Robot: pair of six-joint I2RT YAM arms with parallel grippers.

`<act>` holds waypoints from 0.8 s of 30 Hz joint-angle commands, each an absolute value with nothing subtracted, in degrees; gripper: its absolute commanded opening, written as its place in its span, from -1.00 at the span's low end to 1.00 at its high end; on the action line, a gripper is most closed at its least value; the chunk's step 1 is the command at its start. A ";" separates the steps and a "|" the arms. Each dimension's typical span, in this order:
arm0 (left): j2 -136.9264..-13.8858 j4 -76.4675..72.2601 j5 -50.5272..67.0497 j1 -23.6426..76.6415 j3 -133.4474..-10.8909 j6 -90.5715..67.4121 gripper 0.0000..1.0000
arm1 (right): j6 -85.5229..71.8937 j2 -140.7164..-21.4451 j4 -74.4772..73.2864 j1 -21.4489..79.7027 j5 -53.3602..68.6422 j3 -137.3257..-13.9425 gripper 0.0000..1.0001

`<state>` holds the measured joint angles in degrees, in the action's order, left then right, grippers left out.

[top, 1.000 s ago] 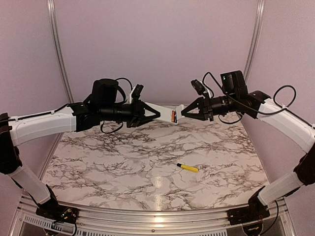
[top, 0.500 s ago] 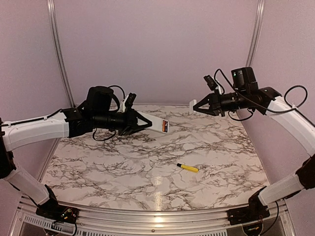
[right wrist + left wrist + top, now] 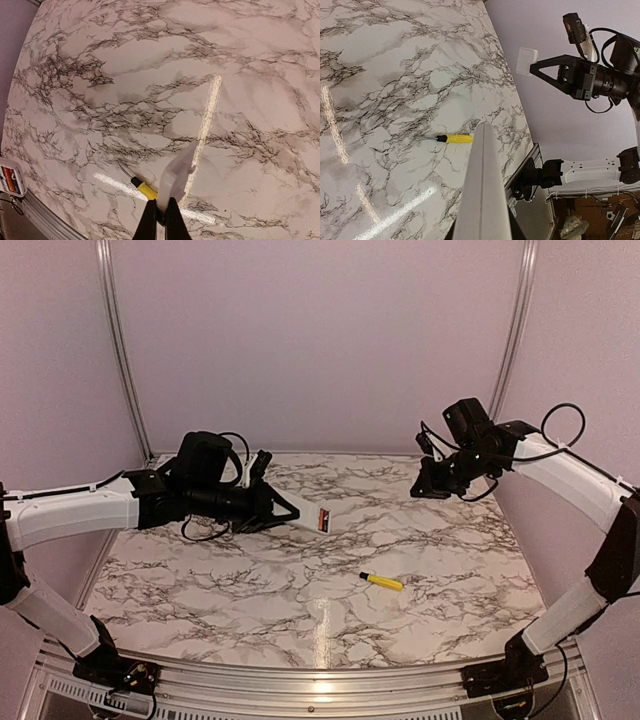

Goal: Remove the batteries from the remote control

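My left gripper [image 3: 290, 508] is shut on the white remote control [image 3: 312, 516] and holds it well above the table, left of centre. The remote's open bay points right, with the orange-red batteries [image 3: 323, 520] still in it. In the left wrist view the remote [image 3: 482, 190] shows as a long grey-white bar. My right gripper [image 3: 424, 482] is shut on a small white battery cover [image 3: 177, 180], held above the table at the back right. The cover also shows in the left wrist view [image 3: 525, 61]. The bay also shows at the edge of the right wrist view [image 3: 9, 179].
A yellow stick with a black tip [image 3: 382, 581] lies on the marble table [image 3: 250, 590], right of centre; it also shows in the wrist views [image 3: 452, 138] [image 3: 146, 190]. Purple walls close the sides and back. A metal rail [image 3: 300, 680] runs along the near edge.
The grippers have drawn apart. My left gripper moved down and left with the remote. My right gripper pulled right with the white cover and tipped downward.
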<state>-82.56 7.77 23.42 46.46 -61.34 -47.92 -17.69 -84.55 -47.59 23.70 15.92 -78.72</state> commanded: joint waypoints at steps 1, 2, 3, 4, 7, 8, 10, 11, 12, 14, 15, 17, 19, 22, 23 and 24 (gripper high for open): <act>-80.68 7.83 23.13 46.49 -60.36 -47.03 -1.00 | -14.67 -87.79 -50.84 23.29 5.90 -77.69 -1.00; -80.77 7.89 23.26 46.49 -60.18 -47.03 -1.00 | -14.56 -88.80 -50.82 23.29 5.48 -77.35 -1.00; -80.73 7.86 23.36 46.49 -59.92 -47.07 -1.00 | -14.50 -89.73 -50.64 23.31 5.19 -77.05 -1.00; -80.76 7.78 23.50 46.49 -59.60 -47.10 -1.00 | -14.50 -90.60 -50.36 23.34 4.94 -76.64 -1.00; -80.68 7.50 23.70 46.49 -58.48 -47.37 -1.00 | -14.57 -93.91 -49.62 23.30 3.84 -75.56 -1.00; -80.61 7.35 23.77 46.49 -57.90 -47.46 -1.00 | -14.59 -94.99 -49.39 23.30 3.29 -75.26 -1.00; -80.43 6.87 23.88 46.49 -57.10 -47.63 -1.00 | -14.87 -97.12 -49.05 23.33 1.59 -74.76 -1.00; -80.34 6.81 23.78 46.45 -56.72 -47.76 -1.00 | -15.01 -98.12 -48.70 23.30 1.30 -74.51 -1.00; -80.19 6.69 23.80 46.49 -56.32 -47.75 -1.00 | -14.99 -99.01 -48.28 23.31 1.16 -74.26 -1.00; -80.11 6.28 23.90 46.47 -55.37 -47.88 -1.00 | -14.98 -101.09 -47.61 23.29 1.20 -73.89 -1.00; -80.03 6.05 23.97 46.49 -54.89 -47.91 -1.00 | -14.89 -102.22 -47.12 23.29 1.56 -73.77 -1.00; -79.99 5.36 23.99 46.49 -53.79 -48.17 -1.00 | -14.78 -104.00 -46.34 23.38 2.23 -73.19 -1.00; -79.67 4.17 23.99 46.49 -52.24 -48.84 -1.00 | -14.72 -105.34 -44.93 23.60 2.91 -72.38 -1.00; -78.89 1.82 23.99 46.52 -49.35 -50.22 -1.00 | -14.54 -107.44 -43.67 23.97 3.22 -71.40 -1.00; -78.59 1.24 24.06 46.55 -48.66 -50.74 -1.00 | -14.50 -107.87 -43.14 24.04 3.77 -71.06 -1.00; -78.40 0.82 24.11 46.58 -48.02 -51.06 -1.00 | -14.44 -108.32 -42.63 24.12 4.42 -70.71 -1.00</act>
